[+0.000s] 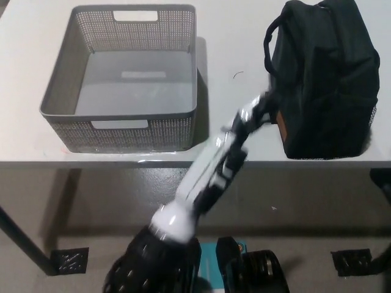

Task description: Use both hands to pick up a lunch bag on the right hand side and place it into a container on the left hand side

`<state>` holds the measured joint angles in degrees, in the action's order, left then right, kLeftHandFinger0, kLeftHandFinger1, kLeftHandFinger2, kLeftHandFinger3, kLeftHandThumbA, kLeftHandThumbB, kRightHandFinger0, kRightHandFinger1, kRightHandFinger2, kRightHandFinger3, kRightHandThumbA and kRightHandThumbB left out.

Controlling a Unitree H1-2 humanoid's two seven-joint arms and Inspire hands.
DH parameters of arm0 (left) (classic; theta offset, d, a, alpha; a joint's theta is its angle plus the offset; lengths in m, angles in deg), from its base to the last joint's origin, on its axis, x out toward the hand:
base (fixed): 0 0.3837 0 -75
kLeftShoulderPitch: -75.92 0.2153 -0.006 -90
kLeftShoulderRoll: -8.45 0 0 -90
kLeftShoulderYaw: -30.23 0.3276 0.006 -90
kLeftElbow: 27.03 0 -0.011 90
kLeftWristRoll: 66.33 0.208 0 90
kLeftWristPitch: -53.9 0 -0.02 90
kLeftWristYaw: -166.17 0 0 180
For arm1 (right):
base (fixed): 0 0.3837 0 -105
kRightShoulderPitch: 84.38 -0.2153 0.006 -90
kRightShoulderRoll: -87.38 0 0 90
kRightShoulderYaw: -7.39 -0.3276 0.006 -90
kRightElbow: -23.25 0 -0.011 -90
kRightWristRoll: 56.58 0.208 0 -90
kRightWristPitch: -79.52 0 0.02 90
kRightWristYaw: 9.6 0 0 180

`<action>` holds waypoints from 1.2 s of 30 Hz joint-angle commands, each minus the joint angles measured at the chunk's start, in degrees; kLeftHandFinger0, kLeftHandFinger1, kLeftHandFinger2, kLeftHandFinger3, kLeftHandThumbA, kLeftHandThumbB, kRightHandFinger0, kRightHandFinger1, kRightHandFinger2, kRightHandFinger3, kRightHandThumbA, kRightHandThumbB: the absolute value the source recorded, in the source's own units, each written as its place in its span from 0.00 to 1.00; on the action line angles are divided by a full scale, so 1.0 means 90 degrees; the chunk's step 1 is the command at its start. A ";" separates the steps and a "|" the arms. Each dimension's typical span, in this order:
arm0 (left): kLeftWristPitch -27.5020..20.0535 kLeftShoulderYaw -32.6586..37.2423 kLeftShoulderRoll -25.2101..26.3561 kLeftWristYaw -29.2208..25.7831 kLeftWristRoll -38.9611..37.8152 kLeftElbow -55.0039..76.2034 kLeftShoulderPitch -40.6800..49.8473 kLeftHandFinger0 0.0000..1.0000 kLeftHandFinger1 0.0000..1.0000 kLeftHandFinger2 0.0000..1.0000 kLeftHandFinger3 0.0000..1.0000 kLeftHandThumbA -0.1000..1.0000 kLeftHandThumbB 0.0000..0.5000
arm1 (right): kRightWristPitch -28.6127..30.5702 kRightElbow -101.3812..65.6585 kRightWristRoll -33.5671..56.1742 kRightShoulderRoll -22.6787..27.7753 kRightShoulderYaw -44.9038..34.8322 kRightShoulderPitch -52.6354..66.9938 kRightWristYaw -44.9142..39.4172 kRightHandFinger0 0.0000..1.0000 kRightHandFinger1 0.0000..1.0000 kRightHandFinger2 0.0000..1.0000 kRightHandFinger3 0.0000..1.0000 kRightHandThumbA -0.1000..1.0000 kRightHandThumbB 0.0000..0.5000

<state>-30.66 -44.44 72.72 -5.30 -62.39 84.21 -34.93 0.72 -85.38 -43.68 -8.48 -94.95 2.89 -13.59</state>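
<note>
My left hand (255, 116) reaches across tabletop (226, 61) to lunch bag's (324, 79) left side, ready for two-sided squeeze; holds nothing, finger spread unclear. Right hand out of view. Bag upright, far right; basket (125, 131) left, empty.

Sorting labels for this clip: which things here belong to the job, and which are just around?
Job:
black fabric lunch bag, on the right
grey perforated plastic basket, on the left
white left hand, at the bag's near-left side

Just around:
white table
grey floor
</note>
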 commanded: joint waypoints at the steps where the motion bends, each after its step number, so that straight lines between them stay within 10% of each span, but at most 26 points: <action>1: 0.0244 -0.0398 -0.0775 -0.0762 -0.0019 -0.0318 -0.0725 1.00 1.00 1.00 1.00 1.00 0.65 | -0.0190 0.0168 0.0269 0.0214 -0.0201 -0.0529 0.0154 1.00 1.00 1.00 1.00 1.00 0.51; 24: 0.0635 -0.0926 -0.1214 -0.1866 -0.0283 -0.2652 -0.2900 1.00 1.00 1.00 1.00 1.00 0.77 | -0.0680 0.1111 0.0241 0.0410 -0.0179 -0.2236 0.0171 1.00 1.00 1.00 1.00 1.00 0.60; 36: 0.0397 -0.1174 -0.0348 -0.1508 -0.0274 -0.3695 -0.3624 1.00 1.00 1.00 1.00 1.00 0.75 | -0.0902 0.1715 0.0263 0.0691 -0.0230 -0.3037 0.0159 1.00 1.00 1.00 1.00 1.00 0.42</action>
<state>-25.78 -54.44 67.29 -20.30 -65.43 51.08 -63.64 -6.14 -70.27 -42.35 -3.90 -96.47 -21.09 -12.26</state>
